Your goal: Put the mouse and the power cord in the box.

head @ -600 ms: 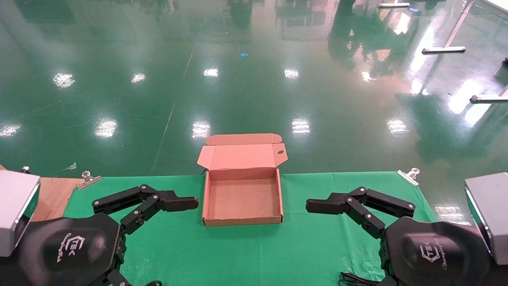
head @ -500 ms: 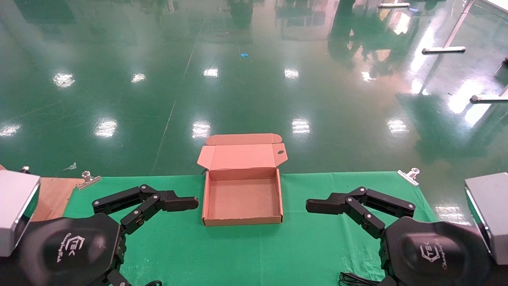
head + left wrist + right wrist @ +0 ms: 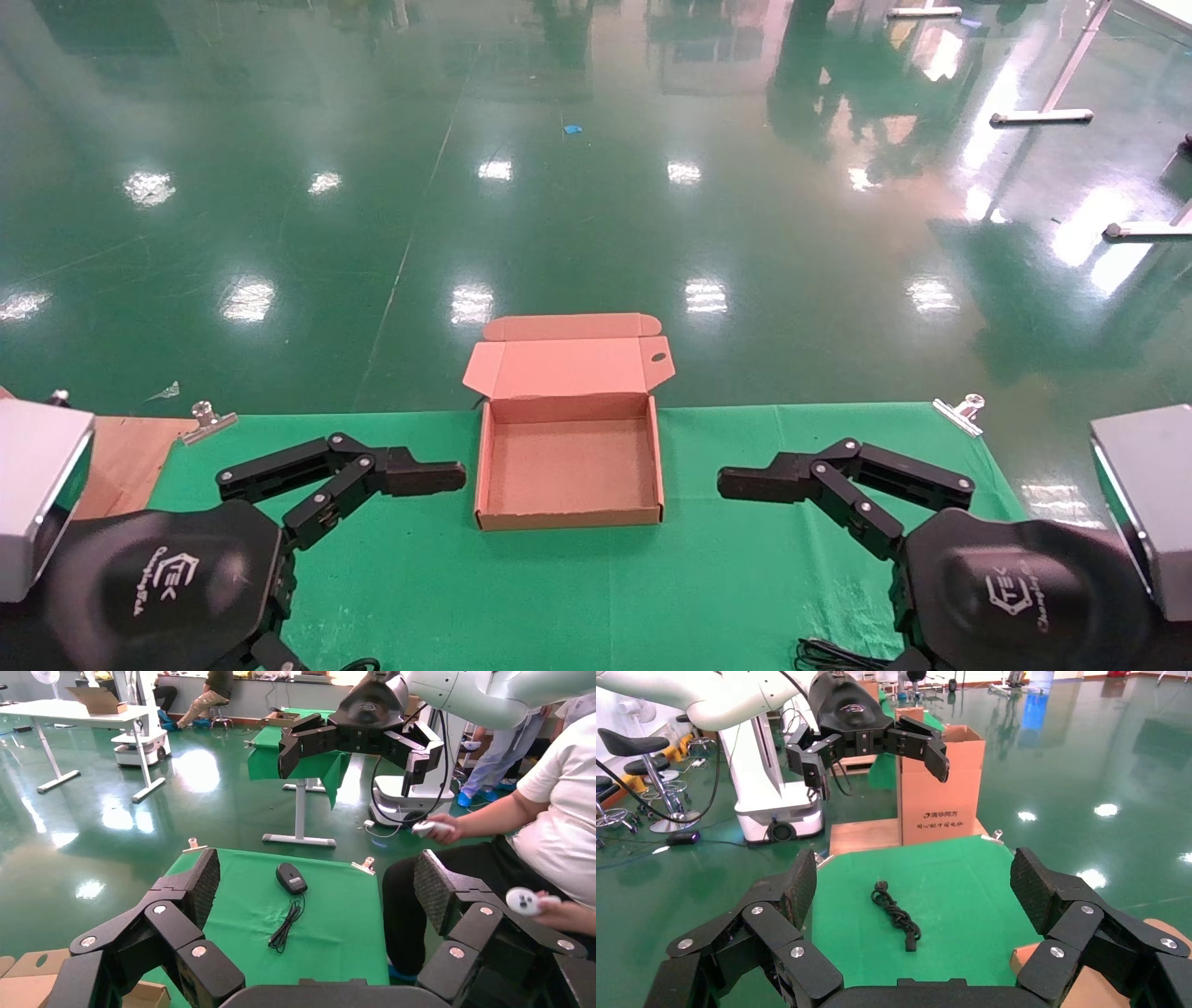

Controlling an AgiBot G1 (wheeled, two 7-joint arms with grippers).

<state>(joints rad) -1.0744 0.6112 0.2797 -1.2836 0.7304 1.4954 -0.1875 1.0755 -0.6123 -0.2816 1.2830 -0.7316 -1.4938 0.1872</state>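
Note:
The brown cardboard box (image 3: 485,475) stands open and empty at the middle of the green table, lid folded back. My left gripper (image 3: 447,478) hovers just left of it and my right gripper (image 3: 736,483) just right, both open and holding nothing. In the left wrist view the black mouse (image 3: 291,877) lies on the cloth with its thin cable (image 3: 286,925), beyond the open left gripper (image 3: 318,881). In the right wrist view the coiled power cord (image 3: 896,914) lies on the cloth beyond the open right gripper (image 3: 916,880). In the head view my arms hide the mouse and most of the cord.
Metal clips (image 3: 207,421) (image 3: 961,410) hold the cloth at the far corners. A wooden board (image 3: 121,457) shows at the table's left end, with a tall carton (image 3: 940,790) beyond it. A seated person (image 3: 541,818) is past the right end.

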